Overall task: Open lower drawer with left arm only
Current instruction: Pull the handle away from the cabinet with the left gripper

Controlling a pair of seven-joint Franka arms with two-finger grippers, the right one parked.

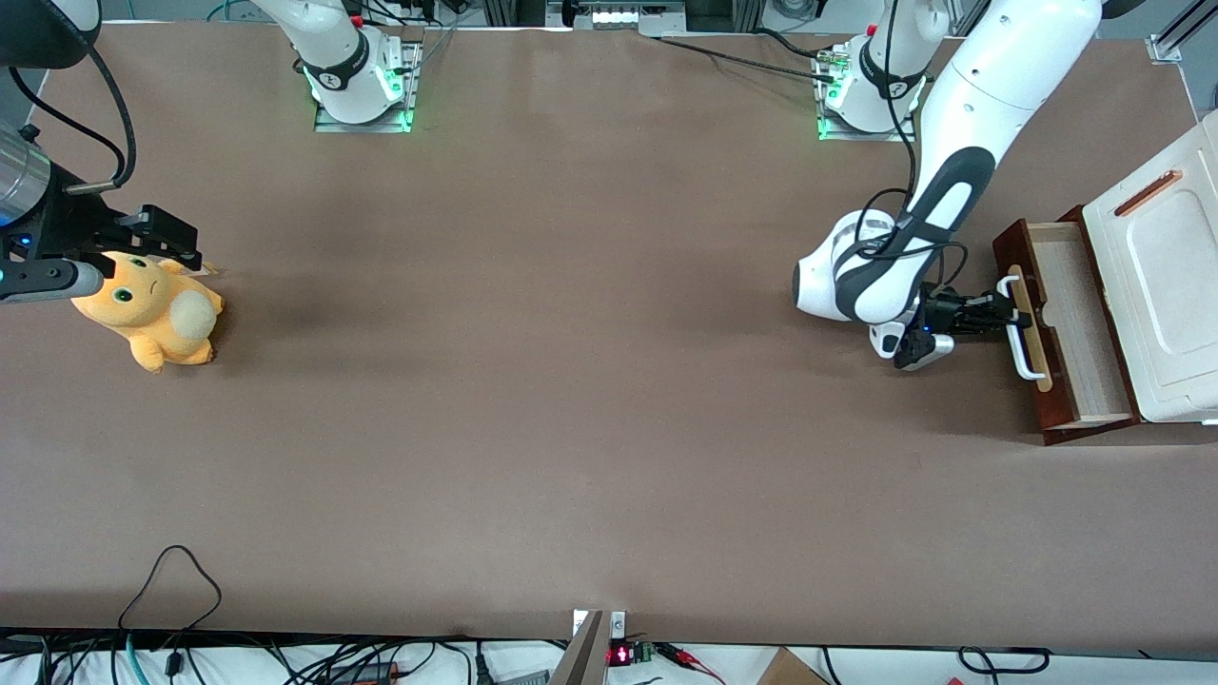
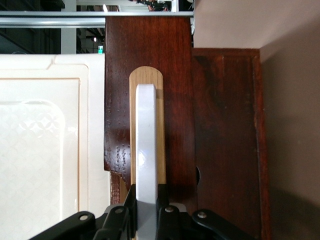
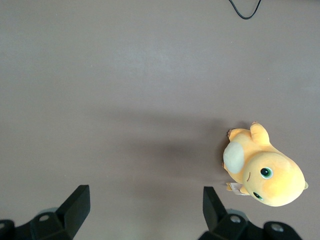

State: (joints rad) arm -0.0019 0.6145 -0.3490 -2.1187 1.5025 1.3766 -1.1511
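The lower drawer [image 1: 1080, 314] is dark red-brown with a light wood interior and stands pulled partway out from under the white moulded cabinet top [image 1: 1163, 285], at the working arm's end of the table. Its white bar handle [image 1: 1018, 331] sits on a pale wood strip [image 2: 158, 130]. The left arm [image 1: 937, 205] reaches down in front of the drawer. Its black gripper [image 1: 1007, 315] is shut on the handle [image 2: 146, 150], one finger [image 2: 129, 205] on each side of the bar.
An orange plush toy [image 1: 152, 309] lies toward the parked arm's end of the table. Brown tabletop [image 1: 571, 381] stretches between the toy and the drawer. Cables [image 1: 171, 580] trail over the table edge nearest the front camera.
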